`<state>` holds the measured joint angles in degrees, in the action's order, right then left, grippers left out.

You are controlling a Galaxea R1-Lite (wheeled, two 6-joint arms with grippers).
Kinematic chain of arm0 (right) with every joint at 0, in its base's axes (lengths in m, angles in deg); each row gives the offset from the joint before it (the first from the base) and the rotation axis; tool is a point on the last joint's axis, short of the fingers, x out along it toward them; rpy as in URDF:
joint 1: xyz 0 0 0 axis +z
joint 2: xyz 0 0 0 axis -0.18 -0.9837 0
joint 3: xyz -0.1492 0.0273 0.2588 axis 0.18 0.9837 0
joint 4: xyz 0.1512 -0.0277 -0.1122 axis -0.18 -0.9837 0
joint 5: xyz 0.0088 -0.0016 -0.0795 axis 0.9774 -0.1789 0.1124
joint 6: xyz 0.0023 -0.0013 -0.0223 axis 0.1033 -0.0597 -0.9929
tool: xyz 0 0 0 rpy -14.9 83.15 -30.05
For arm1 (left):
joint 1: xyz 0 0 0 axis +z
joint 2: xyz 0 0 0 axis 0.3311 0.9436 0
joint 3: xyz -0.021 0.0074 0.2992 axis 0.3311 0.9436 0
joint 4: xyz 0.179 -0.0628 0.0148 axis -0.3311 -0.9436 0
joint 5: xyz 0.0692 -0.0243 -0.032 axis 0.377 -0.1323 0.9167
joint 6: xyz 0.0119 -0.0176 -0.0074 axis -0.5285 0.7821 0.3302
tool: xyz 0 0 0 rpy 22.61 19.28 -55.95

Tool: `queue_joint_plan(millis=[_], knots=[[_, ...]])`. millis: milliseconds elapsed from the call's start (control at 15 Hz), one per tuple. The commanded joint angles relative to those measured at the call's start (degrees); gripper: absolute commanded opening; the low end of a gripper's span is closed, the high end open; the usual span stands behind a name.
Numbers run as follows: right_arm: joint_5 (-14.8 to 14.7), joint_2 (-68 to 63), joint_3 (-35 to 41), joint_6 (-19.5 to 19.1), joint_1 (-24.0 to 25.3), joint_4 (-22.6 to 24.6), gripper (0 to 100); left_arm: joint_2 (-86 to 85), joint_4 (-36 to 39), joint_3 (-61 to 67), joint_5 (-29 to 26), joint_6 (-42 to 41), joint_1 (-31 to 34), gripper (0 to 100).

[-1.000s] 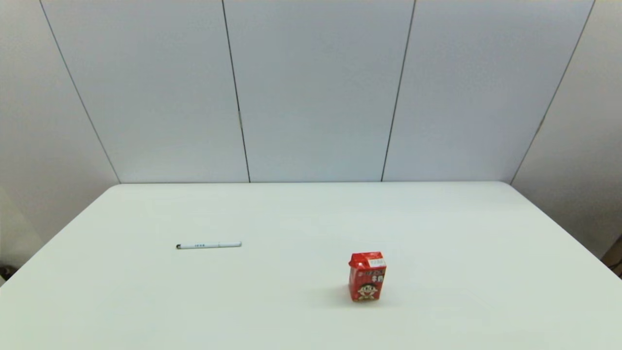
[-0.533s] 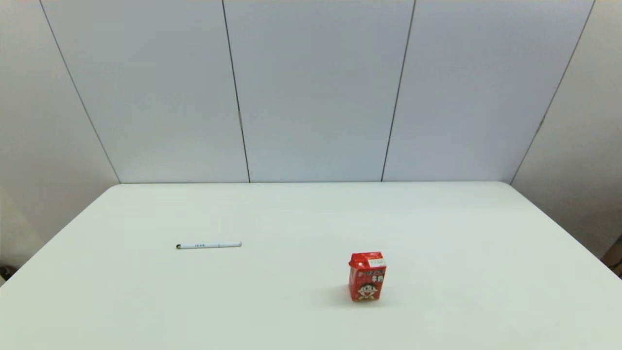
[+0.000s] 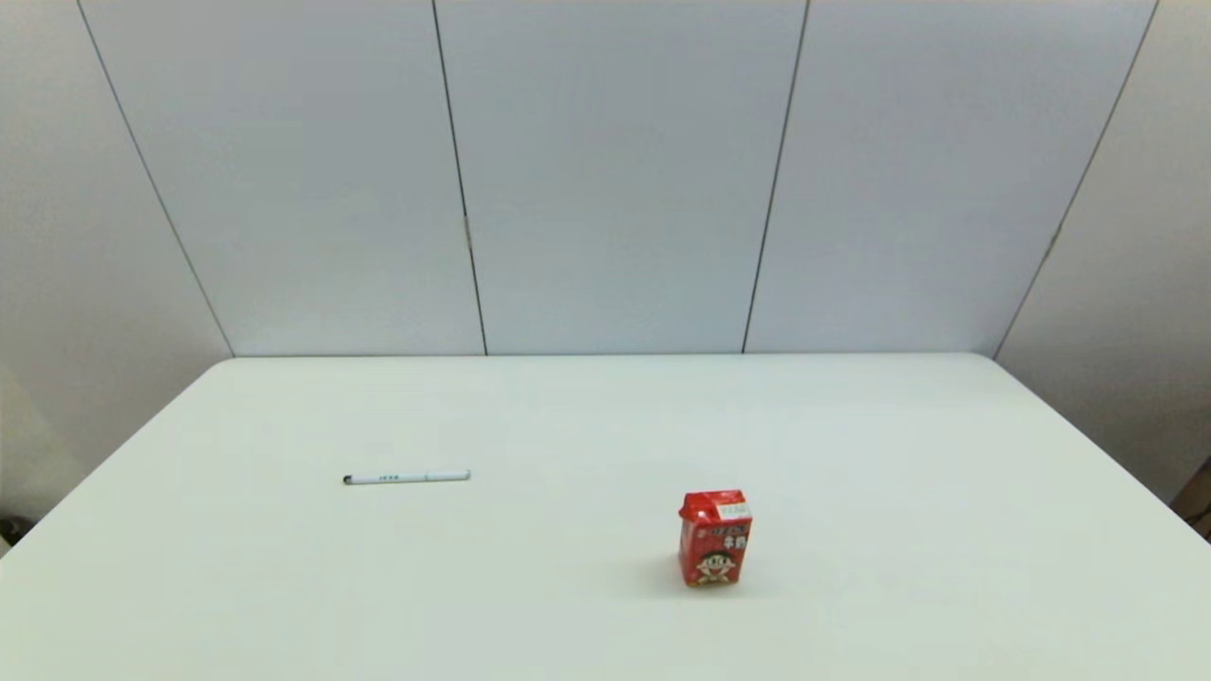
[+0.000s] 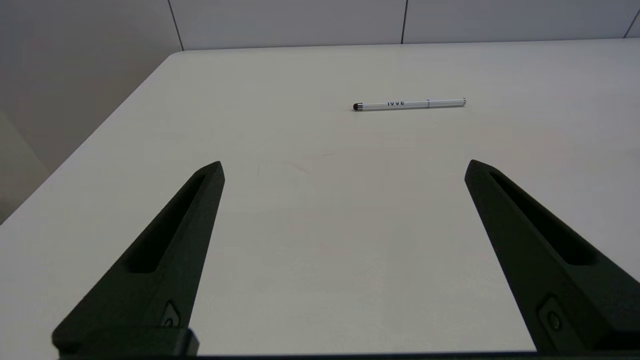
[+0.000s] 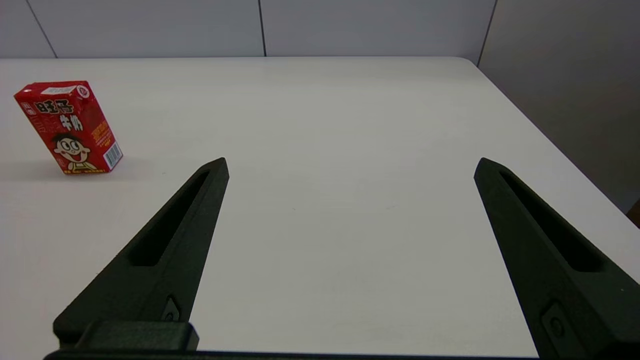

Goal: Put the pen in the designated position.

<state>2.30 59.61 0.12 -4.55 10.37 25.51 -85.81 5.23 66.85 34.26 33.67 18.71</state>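
Pale grey wall panels rise behind a plain white counter (image 3: 605, 426); a slim white pen with a dark tip (image 3: 406, 478) lies flat on its left half, untouched; a small red cartoon-face carton (image 3: 714, 537) stands upright well apart, toward the right; the left pincer (image 4: 344, 167) hangs wide open above the near edge, facing the pen; the right pincer (image 5: 351, 167) hangs equally open, holding nothing, the carton off to its side.

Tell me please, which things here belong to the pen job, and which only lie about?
Belong to the job:
- pen, flat on the table's left part, untouched
- left gripper, fingers open, short of the pen

Only lying about:
- red carton, upright, right of the pen
- right gripper, fingers open, over bare table
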Motion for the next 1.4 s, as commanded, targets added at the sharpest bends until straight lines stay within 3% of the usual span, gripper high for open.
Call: queue_joint_plan(millis=[67, 1400], knots=[[0.0, 0.0, 0.7, 0.0, 0.0, 0.0, 100, 0.1, 0.0, 0.6, 0.0, 0.0, 0.0, 100], [0.0, 0.0, 0.7, -0.1, 0.0, 0.0, 100, 2.7, -0.3, -1.0, 0.0, 0.9, 0.2, 100]])
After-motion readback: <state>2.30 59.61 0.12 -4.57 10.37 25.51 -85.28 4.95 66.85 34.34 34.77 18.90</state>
